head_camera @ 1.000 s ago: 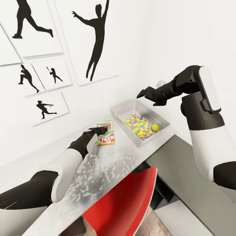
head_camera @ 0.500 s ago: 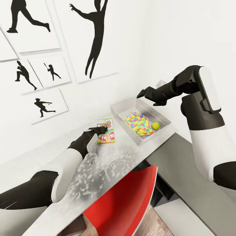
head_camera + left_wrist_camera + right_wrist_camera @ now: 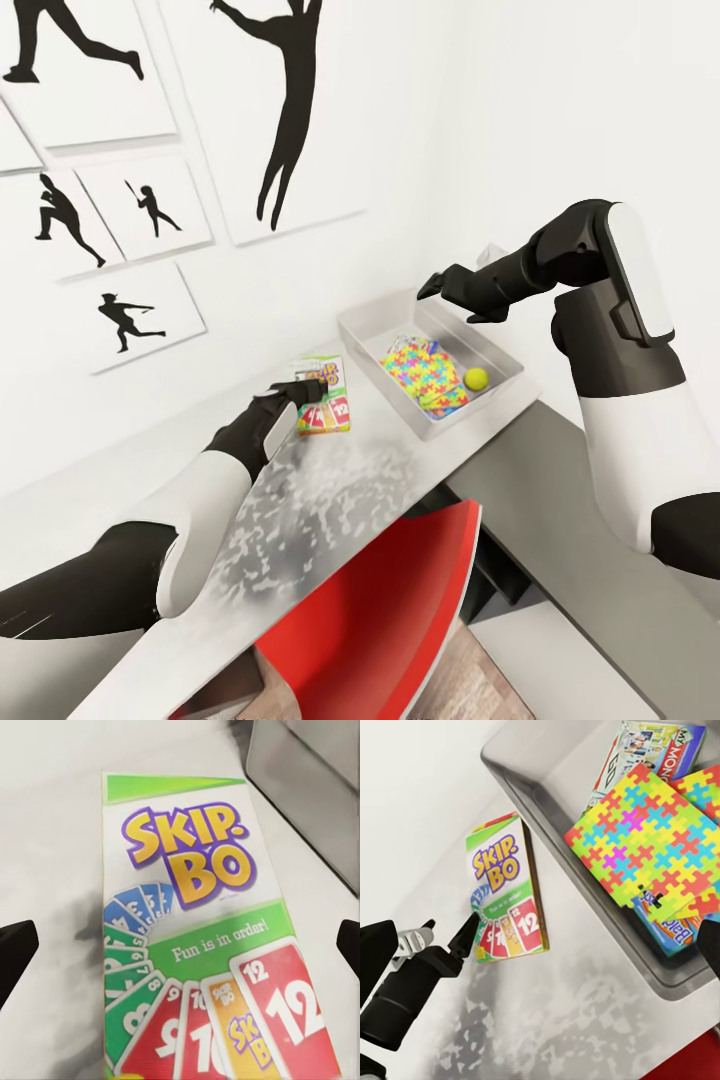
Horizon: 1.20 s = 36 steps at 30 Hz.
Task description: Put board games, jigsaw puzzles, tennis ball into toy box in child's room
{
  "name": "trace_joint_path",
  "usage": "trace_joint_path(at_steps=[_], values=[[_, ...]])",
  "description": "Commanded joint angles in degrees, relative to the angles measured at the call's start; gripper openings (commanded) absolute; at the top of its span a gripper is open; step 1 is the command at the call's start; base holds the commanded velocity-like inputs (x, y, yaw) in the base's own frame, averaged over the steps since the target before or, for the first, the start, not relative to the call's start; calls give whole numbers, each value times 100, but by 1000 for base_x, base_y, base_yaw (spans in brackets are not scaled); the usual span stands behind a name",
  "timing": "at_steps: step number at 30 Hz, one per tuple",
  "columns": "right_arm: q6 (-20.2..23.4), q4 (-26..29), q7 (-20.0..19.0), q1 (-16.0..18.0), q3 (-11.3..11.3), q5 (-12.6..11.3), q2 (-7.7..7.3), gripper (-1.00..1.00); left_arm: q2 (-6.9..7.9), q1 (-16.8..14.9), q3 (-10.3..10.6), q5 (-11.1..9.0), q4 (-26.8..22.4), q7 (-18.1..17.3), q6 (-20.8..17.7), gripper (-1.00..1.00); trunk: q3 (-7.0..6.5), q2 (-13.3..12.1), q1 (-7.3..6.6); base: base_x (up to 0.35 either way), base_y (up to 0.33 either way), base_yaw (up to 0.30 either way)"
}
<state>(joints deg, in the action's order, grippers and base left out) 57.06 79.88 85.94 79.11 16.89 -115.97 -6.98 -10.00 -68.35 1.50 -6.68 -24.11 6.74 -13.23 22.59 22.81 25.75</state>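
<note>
A Skip-Bo board game (image 3: 325, 396) (image 3: 202, 937) (image 3: 502, 900) lies flat on the pale table (image 3: 330, 500), left of the toy box (image 3: 378, 316) (image 3: 540, 795). My left gripper (image 3: 306, 392) (image 3: 180, 945) (image 3: 446, 934) stands open at the game's near end, its fingers spread wider than the box. Inside the toy box lie the jigsaw puzzles (image 3: 424, 376) (image 3: 649, 840), the tennis ball (image 3: 476, 378), a Monopoly board game (image 3: 660, 746) and a blue board game (image 3: 667, 924) half under the puzzles. My right gripper (image 3: 440, 287) (image 3: 540, 952) hangs open above the toy box's far rim, holding nothing.
A red chair (image 3: 390, 610) is pushed under the table's front edge. A lower dark grey desk top (image 3: 590, 530) joins on the right. The white wall with black silhouette posters (image 3: 280, 110) runs close behind the table and toy box.
The head view has shifted a little, so the posters sit higher and further left. My left gripper has edged slightly closer over the Skip-Bo game. The right arm has held still.
</note>
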Motion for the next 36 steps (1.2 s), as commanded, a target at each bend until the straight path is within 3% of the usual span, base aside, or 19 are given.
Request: trace_joint_path(at_steps=[1,11,15,21,30,36], values=[[60,1,54,8,7,-52,-5,100,0,-3,17,-60,-24,34,-31,100,14,11,3,0,0,0],[22,60,21,-26,-7,-32,32,100,0,31,50,-94,-112,59,1,100,24,11,3,0,0,0],[-97,189,-108,105,123,-170,112,100,0,-101,-48,-109,-240,93,-129,100,24,11,3,0,0,0],[97,187,87,299,219,-368,137,100,0,-296,-186,-112,-262,166,-277,100,24,11,3,0,0,0],[294,-80,376,588,180,-80,346,100,0,-588,-201,-114,-261,276,-281,100,24,11,3,0,0,0],[294,-256,406,781,141,112,376,100,0,-782,-203,-114,-268,282,-292,100,24,11,3,0,0,0]])
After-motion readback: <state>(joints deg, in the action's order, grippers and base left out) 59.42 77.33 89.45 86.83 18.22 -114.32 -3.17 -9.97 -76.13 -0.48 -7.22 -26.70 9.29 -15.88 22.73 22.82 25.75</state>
